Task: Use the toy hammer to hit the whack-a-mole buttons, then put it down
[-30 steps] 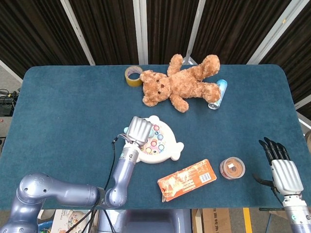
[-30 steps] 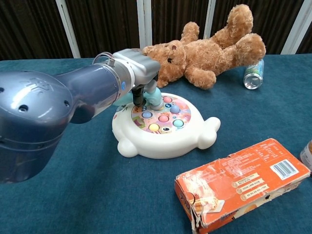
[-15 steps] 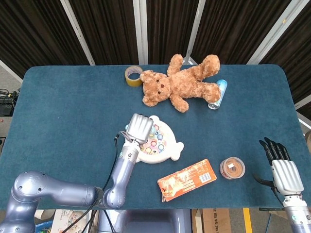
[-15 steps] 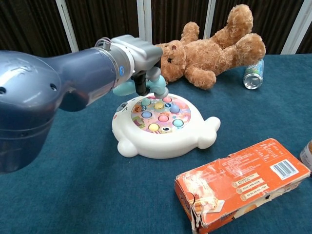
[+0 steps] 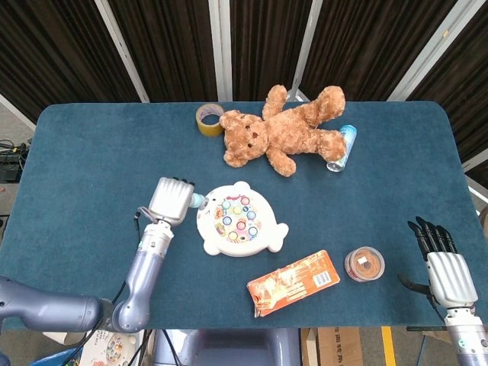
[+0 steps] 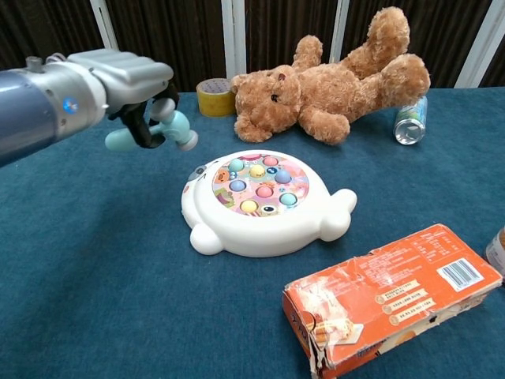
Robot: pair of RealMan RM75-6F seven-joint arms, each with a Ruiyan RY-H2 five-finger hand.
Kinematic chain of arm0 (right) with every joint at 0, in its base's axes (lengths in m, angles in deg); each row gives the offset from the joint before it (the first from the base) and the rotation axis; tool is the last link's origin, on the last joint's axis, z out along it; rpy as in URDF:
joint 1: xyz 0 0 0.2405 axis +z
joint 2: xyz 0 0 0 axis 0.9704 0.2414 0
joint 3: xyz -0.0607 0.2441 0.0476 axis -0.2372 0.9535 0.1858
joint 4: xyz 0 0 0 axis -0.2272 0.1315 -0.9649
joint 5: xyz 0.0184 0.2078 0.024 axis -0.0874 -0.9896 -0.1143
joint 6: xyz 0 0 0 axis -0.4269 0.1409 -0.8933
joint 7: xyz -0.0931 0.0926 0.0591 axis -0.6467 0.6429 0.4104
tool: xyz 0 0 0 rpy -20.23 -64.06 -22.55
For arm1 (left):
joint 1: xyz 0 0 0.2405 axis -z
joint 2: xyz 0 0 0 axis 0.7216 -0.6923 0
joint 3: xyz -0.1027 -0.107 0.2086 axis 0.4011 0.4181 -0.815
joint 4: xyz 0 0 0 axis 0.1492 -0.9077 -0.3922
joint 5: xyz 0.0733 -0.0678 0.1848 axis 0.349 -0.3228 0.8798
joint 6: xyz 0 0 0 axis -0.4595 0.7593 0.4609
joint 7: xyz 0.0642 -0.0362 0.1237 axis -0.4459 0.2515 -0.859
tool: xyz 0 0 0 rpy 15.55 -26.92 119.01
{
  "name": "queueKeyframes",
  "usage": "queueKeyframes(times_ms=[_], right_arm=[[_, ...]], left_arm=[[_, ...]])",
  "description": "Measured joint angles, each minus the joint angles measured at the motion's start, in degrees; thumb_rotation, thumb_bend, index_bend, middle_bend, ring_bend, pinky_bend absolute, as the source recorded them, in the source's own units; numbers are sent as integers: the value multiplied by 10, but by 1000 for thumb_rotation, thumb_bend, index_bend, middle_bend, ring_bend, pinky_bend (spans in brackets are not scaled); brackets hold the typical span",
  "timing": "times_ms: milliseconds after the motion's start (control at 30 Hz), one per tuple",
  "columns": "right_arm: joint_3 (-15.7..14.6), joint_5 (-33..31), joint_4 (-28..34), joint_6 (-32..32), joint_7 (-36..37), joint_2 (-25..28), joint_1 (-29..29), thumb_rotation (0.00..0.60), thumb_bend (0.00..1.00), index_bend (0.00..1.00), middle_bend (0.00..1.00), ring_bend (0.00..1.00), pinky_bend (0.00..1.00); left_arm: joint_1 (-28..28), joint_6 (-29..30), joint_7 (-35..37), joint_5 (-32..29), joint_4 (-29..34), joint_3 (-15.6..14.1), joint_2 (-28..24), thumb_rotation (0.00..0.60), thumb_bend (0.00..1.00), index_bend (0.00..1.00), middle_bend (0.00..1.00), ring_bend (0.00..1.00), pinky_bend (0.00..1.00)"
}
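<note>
Left robot hand (image 6: 130,87) clamped on the toy hammer (image 6: 154,133), left of the whack-a-mole toy (image 6: 264,205); lower gently to bare worktop (image 6: 95,260), then release. Right robot hand (image 5: 446,263) idle, fingers apart.

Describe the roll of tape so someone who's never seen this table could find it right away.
Start at the big brown teddy bear lying at the far side of the blue table. Just left of its head lies the roll of tape. It is the only yellowish ring there; the can lies on the bear's other side.
</note>
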Motion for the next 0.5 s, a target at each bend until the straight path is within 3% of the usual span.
queueKeyframes(times_ms=[267,500], right_arm=[[0,0,-2,0,-5,-3,0,600,193,0,0,0,0],[0,0,-5,2,-4,-3,0,600,194,0,0,0,0]], left_arm=[[-72,-31,101,70,-16,-76,-37,600,551,678,544,474,633],[-97,-63,145,103,-58,-103,-33,600,550,658,543,474,633]])
